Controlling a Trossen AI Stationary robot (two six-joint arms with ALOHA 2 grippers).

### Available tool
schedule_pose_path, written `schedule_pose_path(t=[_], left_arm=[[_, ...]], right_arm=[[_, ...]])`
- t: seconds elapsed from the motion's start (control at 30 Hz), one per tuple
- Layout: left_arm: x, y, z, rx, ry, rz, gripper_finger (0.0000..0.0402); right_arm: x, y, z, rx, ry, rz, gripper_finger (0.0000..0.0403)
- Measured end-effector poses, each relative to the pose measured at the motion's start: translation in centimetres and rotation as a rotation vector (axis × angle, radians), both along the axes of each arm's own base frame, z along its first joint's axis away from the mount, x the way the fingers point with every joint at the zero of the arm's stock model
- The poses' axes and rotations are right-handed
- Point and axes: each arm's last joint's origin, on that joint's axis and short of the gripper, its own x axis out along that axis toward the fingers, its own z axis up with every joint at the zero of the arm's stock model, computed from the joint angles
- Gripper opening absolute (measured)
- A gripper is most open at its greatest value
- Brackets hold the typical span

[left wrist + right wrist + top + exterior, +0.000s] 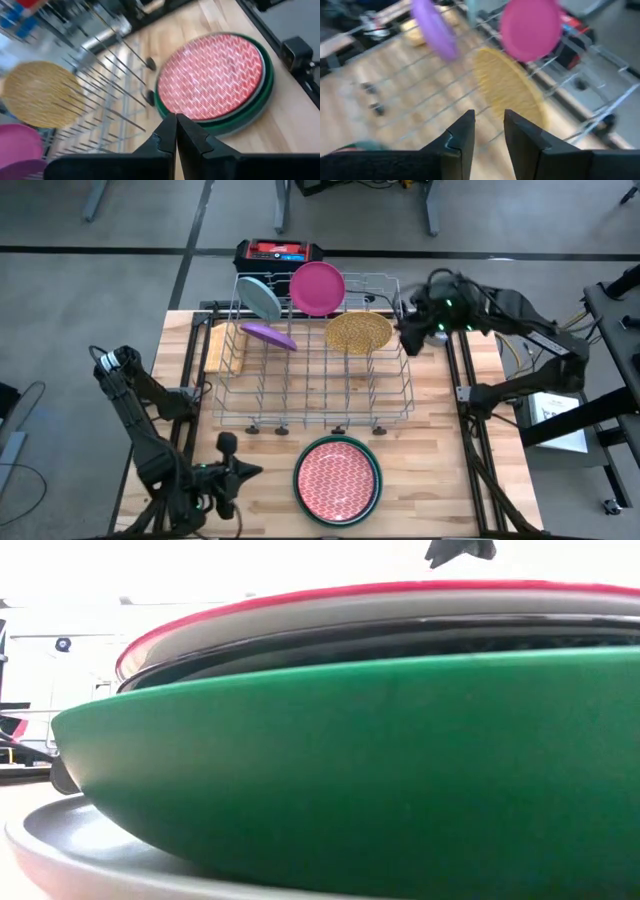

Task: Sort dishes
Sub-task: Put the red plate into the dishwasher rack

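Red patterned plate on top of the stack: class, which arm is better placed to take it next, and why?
Probably the left. The left gripper, fingers shut, sits beside the red patterned plate on the stack, while the right gripper is open by the wire dish rack near the yellow plate.

Even, soft overhead light; shadows are faint. Low view's background is blown out white. Both wrist views are motion-blurred.
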Motion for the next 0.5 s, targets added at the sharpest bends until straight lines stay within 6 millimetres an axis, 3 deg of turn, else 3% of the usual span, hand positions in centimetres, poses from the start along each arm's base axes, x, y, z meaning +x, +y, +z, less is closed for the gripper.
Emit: schedule_pose_path(t=[0.17, 0.5], left_arm=[[1.1, 0.0, -0.1, -0.042, 0.051, -0.068, 0.0], [2.1, -1.9, -1.8, 0.015, 0.101, -0.186, 0.0]], right_arm=[[-0.7, 4.1, -0.8, 0.064, -0.045, 0.086, 0.0068], [0.7, 13.0, -7.3, 0.187, -0.051, 0.163, 0.0048]])
